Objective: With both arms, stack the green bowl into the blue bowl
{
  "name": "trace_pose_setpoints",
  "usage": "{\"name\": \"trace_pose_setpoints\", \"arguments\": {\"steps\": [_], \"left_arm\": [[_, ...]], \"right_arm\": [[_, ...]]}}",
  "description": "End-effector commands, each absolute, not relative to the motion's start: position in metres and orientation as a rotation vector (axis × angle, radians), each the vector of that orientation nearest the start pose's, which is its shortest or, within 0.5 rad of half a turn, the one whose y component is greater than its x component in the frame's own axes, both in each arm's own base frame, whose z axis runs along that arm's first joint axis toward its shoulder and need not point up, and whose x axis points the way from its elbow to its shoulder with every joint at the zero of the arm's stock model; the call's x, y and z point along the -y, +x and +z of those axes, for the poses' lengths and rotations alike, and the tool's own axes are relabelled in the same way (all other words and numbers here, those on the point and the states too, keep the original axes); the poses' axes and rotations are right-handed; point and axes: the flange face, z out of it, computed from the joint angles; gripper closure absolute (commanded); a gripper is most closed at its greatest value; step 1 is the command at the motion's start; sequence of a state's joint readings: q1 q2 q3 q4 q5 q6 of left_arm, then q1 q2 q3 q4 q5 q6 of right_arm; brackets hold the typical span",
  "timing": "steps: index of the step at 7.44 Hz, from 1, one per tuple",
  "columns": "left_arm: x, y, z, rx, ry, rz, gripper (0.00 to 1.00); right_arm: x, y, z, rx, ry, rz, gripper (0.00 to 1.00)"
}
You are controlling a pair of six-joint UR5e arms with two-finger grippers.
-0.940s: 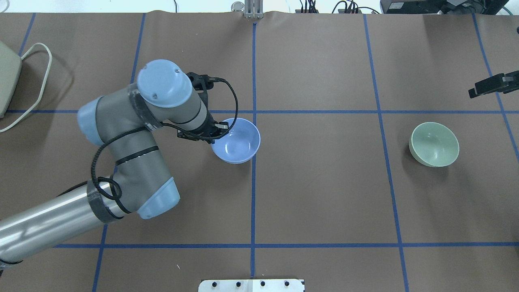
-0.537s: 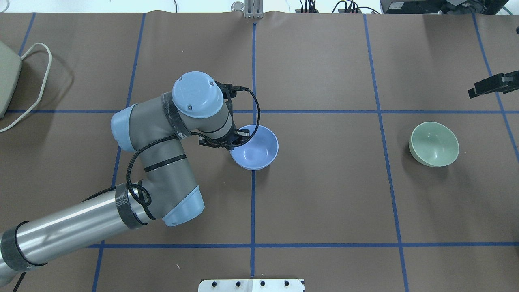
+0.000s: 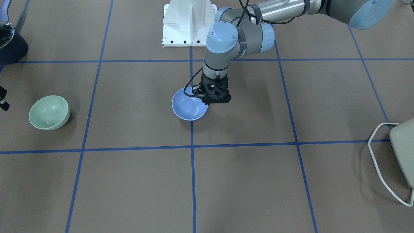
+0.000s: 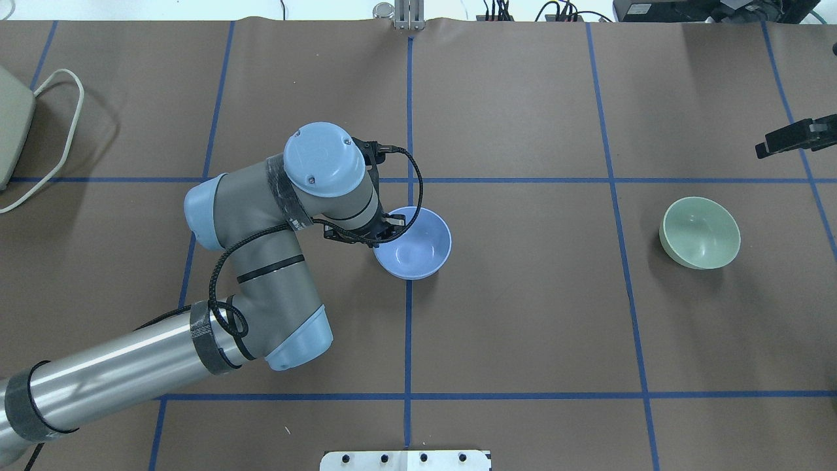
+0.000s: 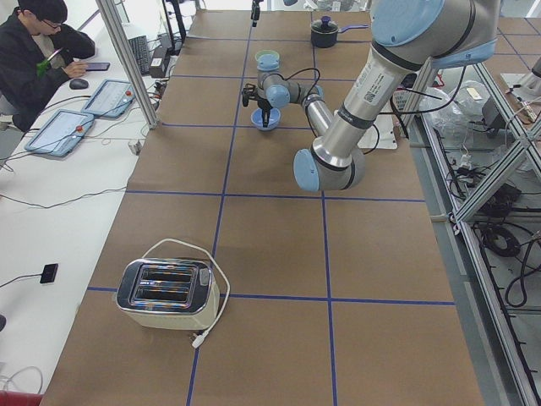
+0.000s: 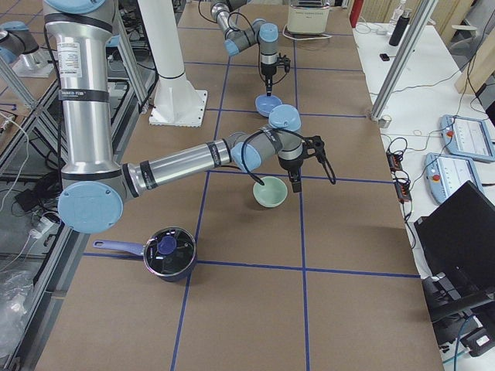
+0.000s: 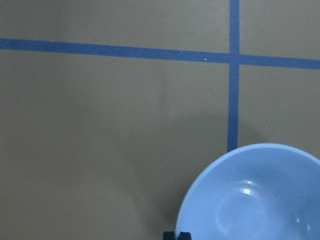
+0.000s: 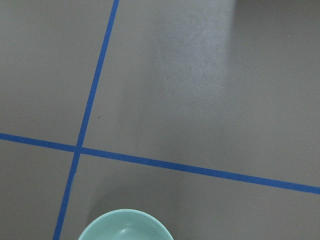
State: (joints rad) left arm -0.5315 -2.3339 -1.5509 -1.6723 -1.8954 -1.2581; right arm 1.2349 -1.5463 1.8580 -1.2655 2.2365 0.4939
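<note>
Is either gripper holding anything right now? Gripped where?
Left gripper pinches the periwinkle-blue plastic bowl by its rim. The pale green plastic bowl sits free; right gripper holds nothing.

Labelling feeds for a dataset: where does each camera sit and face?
Front-facing: across the table, facing the white pedestal; left arm holds the periwinkle-blue plastic bowl.
Overhead: behind the robot, looking down; left arm.
Exterior left: table end by the chrome toaster; left arm.
Exterior right: opposite end; right arm near the pale mint-green plastic bowl.
Left wrist: down at the blue bowl; black fingers.
Right wrist: down at the green bowl; no robot parts.
Front-facing and overhead share both bowls.
</note>
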Motion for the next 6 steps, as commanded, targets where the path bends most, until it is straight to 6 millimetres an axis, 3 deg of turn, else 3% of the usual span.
{"name": "trace_pose_setpoints", "arguments": {"steps": [1,3,4,5,6], "left_arm": [[0.452,0.569,0.194,-0.889,0.065,-0.063,0.83],[0.453,0.568,0.194,-0.887,0.08,-0.065,0.42],[0.452,0.564,0.189,-0.898,0.089,-0.062,0.08],[0.453,0.547,0.174,-0.926,0.104,-0.067,0.03],[0.468,0.508,0.182,-0.931,0.107,-0.093,0.03]], "right_arm": [[0.506,-0.101,0.474,0.827,0.281,-0.057,0.0],[0.506,-0.101,0.474,0.827,0.281,-0.057,0.0],[0.507,-0.101,0.473,0.827,0.283,-0.057,0.0],[0.507,-0.101,0.473,0.827,0.283,-0.057,0.0],[0.506,-0.101,0.475,0.827,0.28,-0.058,0.0]]}}
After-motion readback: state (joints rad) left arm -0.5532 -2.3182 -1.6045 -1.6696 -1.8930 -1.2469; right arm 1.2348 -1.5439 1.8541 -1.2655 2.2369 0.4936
